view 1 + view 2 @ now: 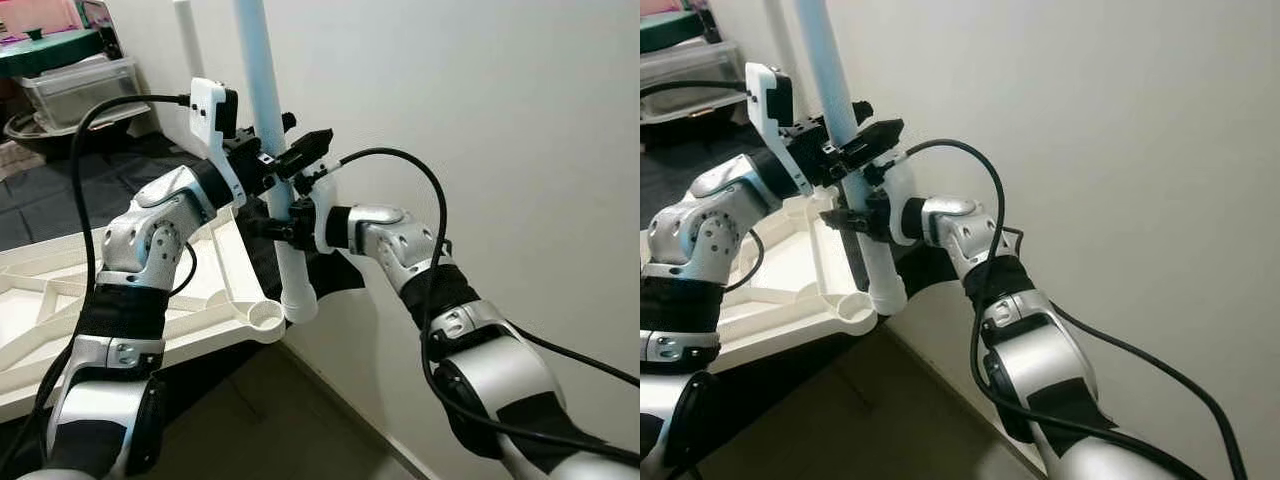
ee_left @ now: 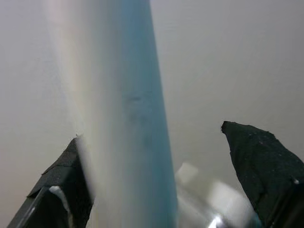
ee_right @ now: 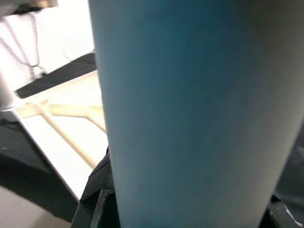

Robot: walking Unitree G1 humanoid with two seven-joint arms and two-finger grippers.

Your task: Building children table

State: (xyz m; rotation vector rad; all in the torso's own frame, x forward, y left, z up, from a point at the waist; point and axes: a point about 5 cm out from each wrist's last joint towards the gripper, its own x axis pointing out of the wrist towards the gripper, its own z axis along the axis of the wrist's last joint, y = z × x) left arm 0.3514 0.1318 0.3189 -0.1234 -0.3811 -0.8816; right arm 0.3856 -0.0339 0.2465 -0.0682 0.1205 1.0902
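Note:
A pale blue table leg [image 1: 262, 80] is held upright. Its white lower end [image 1: 298, 298] sits right beside the round corner socket [image 1: 262, 318] of the upturned white table top [image 1: 40, 300]. I cannot tell whether they touch. My left gripper [image 1: 290, 140] is high on the leg and open: in the left wrist view one finger [image 2: 66, 175] touches the leg [image 2: 128, 118] and the other [image 2: 261, 161] stands apart. Lower down, my right gripper [image 1: 280, 226] is shut on the leg, which looms close in the right wrist view [image 3: 190, 118].
The pale wall [image 1: 500, 120] runs close along the right of both arms. A second white leg [image 1: 190, 40] stands upright further back. Clear storage bins [image 1: 75, 85] sit at the far left by the black table cloth. Brown floor [image 1: 260, 420] lies below the table top's edge.

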